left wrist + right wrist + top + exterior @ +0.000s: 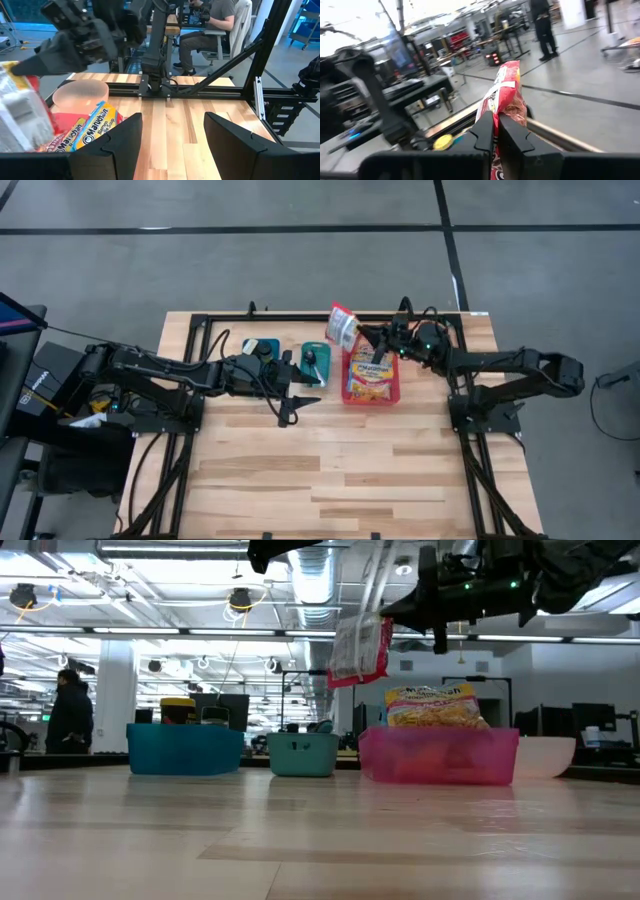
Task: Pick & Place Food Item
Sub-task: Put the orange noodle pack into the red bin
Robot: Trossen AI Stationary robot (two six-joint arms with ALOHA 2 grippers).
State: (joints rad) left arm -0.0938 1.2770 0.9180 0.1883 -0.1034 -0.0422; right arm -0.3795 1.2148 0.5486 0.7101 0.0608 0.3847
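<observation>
**Snack bag held up over the pink bin**

The right gripper (pixel 496 131) has its two fingers pressed tight on a red and white snack bag (pixel 341 325). The bag hangs in the air from the fingertips, tilted, and touches nothing else. Just below this claw sits the pink bin (pixel 371 395). A yellow noodle pack (pixel 432 705) stands inside it and pokes up above the rim. The bag hangs near the bin's far left corner, above the table (pixel 340 470).

Off to the side of the right claw, past the pink bin, is the left gripper (pixel 291 406). Its fingers are spread apart and hold nothing. It hovers over bare wood, near the small teal bin (pixel 316 360). A bigger blue bin (pixel 185 750) sits farther along, past the left claw.

Far behind the table, in the room, a person (pixel 210 22) sits at a desk.
</observation>
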